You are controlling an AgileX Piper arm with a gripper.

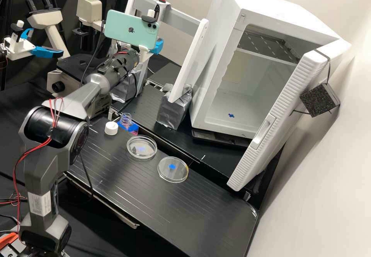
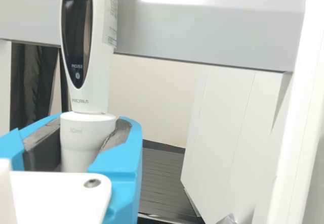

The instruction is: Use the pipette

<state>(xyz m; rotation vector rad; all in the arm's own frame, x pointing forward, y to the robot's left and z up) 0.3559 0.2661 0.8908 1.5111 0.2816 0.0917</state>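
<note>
From where I stand, taking the station left to right: the dark grey jointed arm (image 1: 46,164) rises at the left of the black ridged surface (image 1: 127,195). Beside the edge lies a small white ribbed screw cap (image 1: 111,128), off its bottle. Next to it stands the clear, open-necked bottle (image 1: 125,120), with pink and blue showing at its base. Next along is a round, clear shallow dish (image 1: 142,147); whether it is lidded I cannot tell.

Above these, by the grey crossbar (image 1: 172,16) of a white frame, is the blue-fingered white hand (image 1: 156,46). The wrist view shows it closed about the pale lower collar of a white electronic pipette (image 2: 87,85) with a black oval front panel, standing near upright. Further right on the surface is a second clear dish (image 1: 172,169), marked blue, then the white cabinet (image 1: 218,69), door open.

Finding: the step in hand appears to be securing the pipette for use. The next move likely calls for bringing it upright over the bottle's mouth, clear of frame and rim, then lowering it to draw liquid. Whether a tip is fitted I cannot confirm. A tilt could knock the narrow neck.
</note>
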